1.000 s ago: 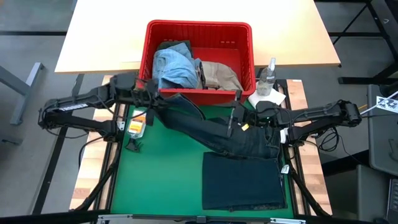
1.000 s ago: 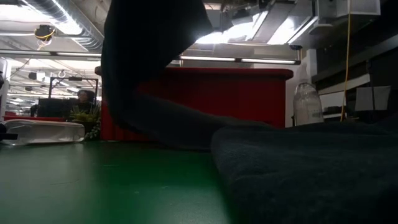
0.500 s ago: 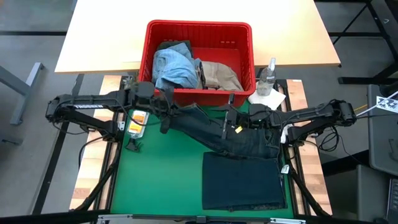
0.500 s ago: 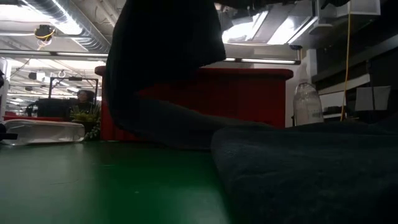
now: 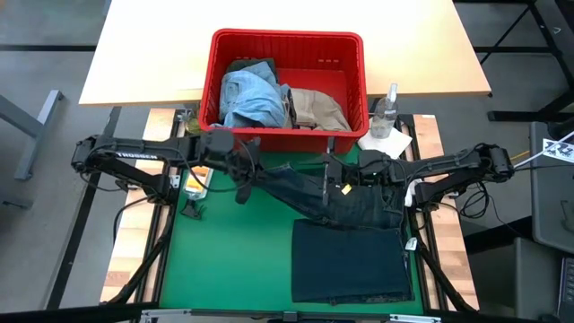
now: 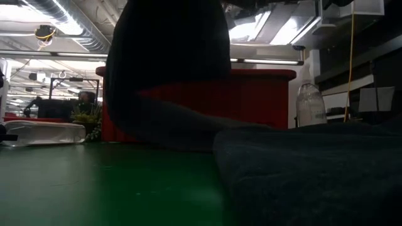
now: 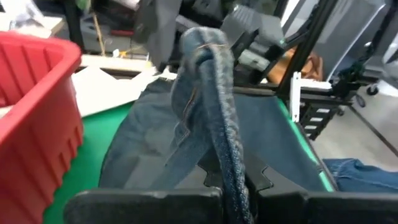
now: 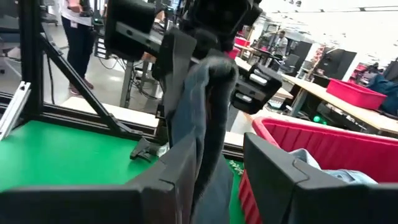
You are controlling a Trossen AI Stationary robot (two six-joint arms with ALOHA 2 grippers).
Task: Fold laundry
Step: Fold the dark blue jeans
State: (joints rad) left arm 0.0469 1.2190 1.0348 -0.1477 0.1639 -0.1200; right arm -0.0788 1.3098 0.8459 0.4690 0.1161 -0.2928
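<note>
Left pincer (image 5: 244,172) moved right, both pincers clamped on navy jeans (image 5: 309,188); basket (image 5: 356,54) holds 3 garments.

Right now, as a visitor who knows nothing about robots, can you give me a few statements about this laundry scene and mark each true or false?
1. Both grippers are clamped on the dark navy jeans. True: the left gripper and the right gripper each pinch a fold of them.
2. The red basket is empty. False: light blue denim and a beige khaki piece lie in it.
3. A folded dark garment lies on the green mat. True.
4. The clear bottle stands inside the basket. False: it stands outside, beside the basket's right wall.
5. The jeans lie flat and folded. False: they are held up off the mat.
</note>
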